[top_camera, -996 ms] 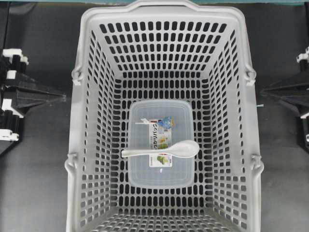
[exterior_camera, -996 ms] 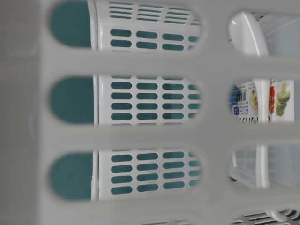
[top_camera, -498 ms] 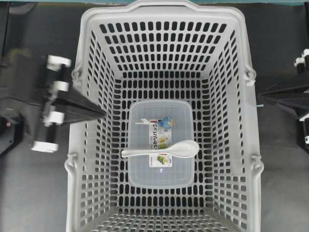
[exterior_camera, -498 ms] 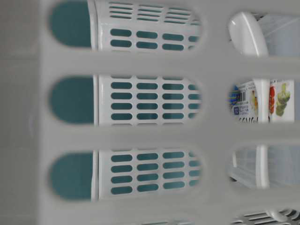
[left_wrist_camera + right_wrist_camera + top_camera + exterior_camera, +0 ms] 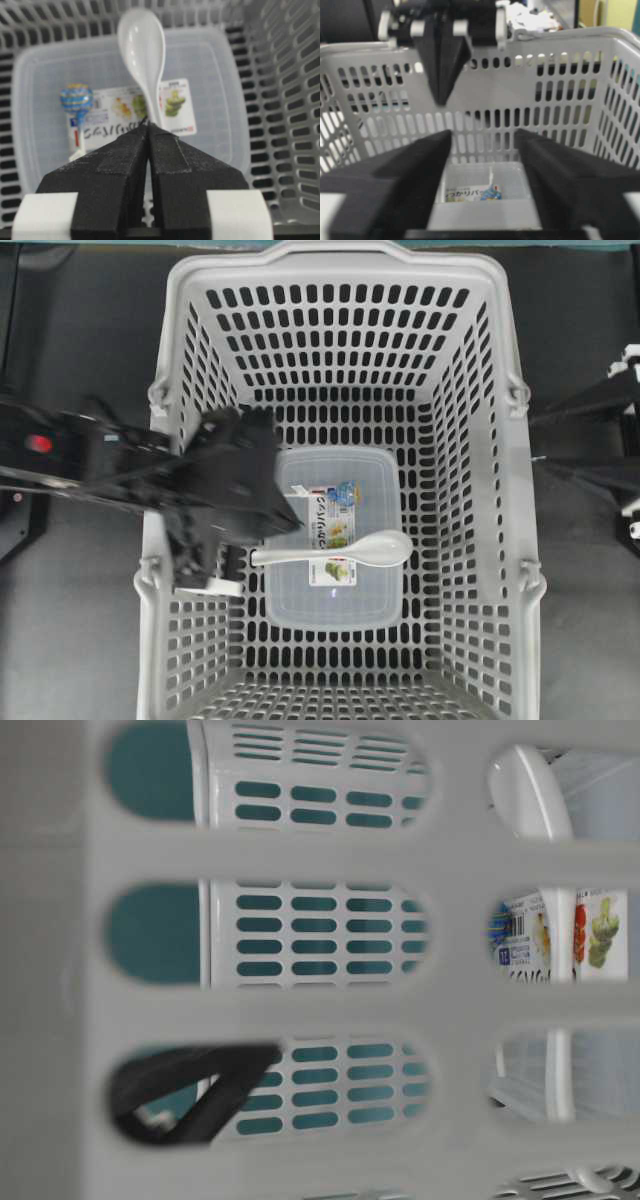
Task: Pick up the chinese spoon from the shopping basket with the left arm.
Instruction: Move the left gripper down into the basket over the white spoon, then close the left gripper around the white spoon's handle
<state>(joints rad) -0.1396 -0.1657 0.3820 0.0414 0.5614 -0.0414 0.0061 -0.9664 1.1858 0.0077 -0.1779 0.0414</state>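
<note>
White and glossy, the chinese spoon (image 5: 335,551) lies flat across the lid of the clear rectangular container (image 5: 333,602), which sits on the floor of the shopping basket (image 5: 516,540). From overhead its bowl points toward the basket's right wall and its handle toward the left. The left arm (image 5: 90,462) reaches over the basket's left rim, its gripper (image 5: 285,523) blurred, hanging over the container's left edge just above the spoon's handle tip. Through the left wrist camera the 2 black fingers (image 5: 122,165) are pressed tight together, clenched on nothing, their shared tip lined up with the near end of the spoon's handle; whether they touch it cannot be told. The container's printed label (image 5: 135,114) shows under the spoon. On the far side, the right gripper (image 5: 482,142) stays outside the basket with its fingers (image 5: 405,170) spread wide, released, looking over the rim at the left gripper hanging inside. At table level a dark finger shows through a low slot in the basket wall. Dark counter (image 5: 80,640) surrounds the basket.
</note>
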